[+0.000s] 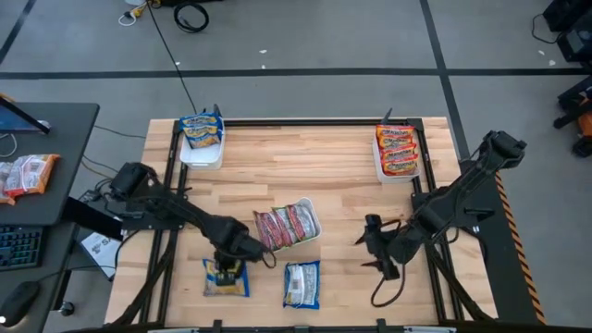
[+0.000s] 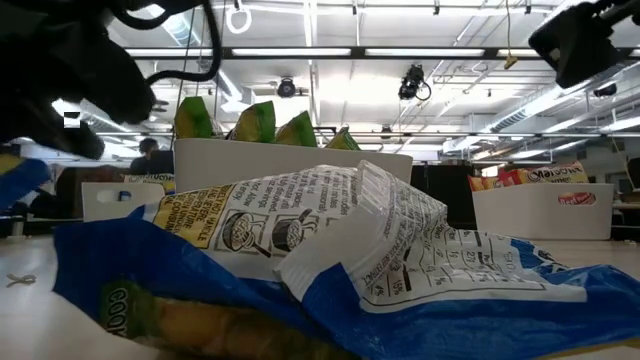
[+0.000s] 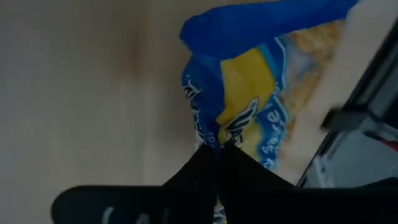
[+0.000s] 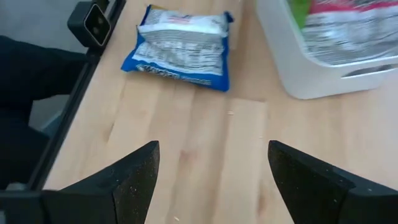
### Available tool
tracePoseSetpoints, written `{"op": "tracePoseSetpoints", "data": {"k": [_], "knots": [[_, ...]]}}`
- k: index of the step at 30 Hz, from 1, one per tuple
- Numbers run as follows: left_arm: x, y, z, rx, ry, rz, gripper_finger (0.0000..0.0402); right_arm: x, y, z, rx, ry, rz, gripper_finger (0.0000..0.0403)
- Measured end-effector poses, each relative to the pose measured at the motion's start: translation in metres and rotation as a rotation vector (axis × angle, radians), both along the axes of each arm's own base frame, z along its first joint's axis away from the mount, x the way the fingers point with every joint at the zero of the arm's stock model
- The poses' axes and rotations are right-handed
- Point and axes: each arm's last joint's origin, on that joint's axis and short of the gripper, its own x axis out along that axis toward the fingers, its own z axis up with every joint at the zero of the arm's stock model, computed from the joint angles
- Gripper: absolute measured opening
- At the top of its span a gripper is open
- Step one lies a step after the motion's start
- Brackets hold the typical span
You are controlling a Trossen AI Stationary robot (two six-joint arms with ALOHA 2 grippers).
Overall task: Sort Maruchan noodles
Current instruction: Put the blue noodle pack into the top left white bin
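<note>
Two blue Maruchan noodle packets are near the table's front edge: one at the left (image 1: 226, 280) and one to its right (image 1: 302, 284) (image 4: 183, 46). My left gripper (image 1: 228, 266) (image 3: 217, 148) is shut on the left packet (image 3: 249, 87). My right gripper (image 1: 377, 252) (image 4: 211, 177) hangs open over bare wood at the near right, with nothing between its fingers. In the low view the right packet fills the foreground. My left gripper pinches the left blue packet between its two fingertips, on the wrapper near its far edge (image 3: 235, 127). The fingers slant down from the table's left. The wrapper bunches up at the pinch. The packet hangs clear of the table.
A white tray (image 1: 313, 237) of silvery-red packets stands mid-table, just beyond the two blue packets. A tray with blue-yellow packets (image 1: 201, 129) stands at the far left. A tray with orange packets (image 1: 398, 148) stands at the far right. A black frame (image 1: 305, 121) edges the table.
</note>
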Motion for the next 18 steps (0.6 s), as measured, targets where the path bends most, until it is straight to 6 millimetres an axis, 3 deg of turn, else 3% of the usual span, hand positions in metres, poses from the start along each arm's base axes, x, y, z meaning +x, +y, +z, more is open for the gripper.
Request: {"op": "tracePoseSetpoints", "data": {"k": [5, 10, 18], "knots": [[-0.021, 0.034, 0.030, 0.190, 0.089, 0.037, 0.0008, -0.012, -0.011, 0.015, -0.043, -0.043, 0.034, 0.0290], [-0.039, 0.079, 0.081, 0.581, 0.122, 0.042, 0.0006, -0.014, -0.013, 0.020, -0.042, -0.066, 0.051, 0.0276], [-0.041, 0.150, 0.153, 0.971, -0.139, 0.221, 0.0004, -0.013, -0.014, 0.020, -0.041, -0.078, -0.021, 0.0266]]}}
